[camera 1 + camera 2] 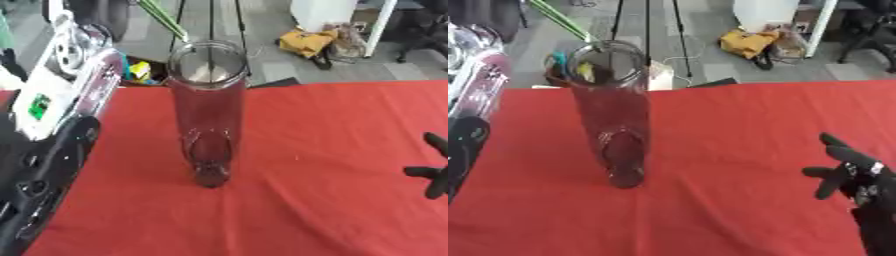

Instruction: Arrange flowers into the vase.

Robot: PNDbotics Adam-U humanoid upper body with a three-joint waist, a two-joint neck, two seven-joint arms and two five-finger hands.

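- One right hand [852,172], black, shows at the near right edge of the surface [737,140]; its fingers are spread apart and point up and to the left, holding nothing, and it hovers over the red cloth.
- One left arm [48,150] fills the near left side, black lower down with a white and silver section above it, rising toward the far left corner; the left hand itself is out of sight, so whether its fingers are apart or together is not shown.
- One vase [208,115], a tall clear glass cylinder, stands upright on the red surface left of centre, well apart from the right hand; its round open mouth faces up.
- No flower lies on the surface or stands in the vase; one green stem-like rod [557,19] is held in the air at the top left, its tip near the vase's mouth.
- Beyond the surface, on the grey floor, lies one yellow bag [308,42].
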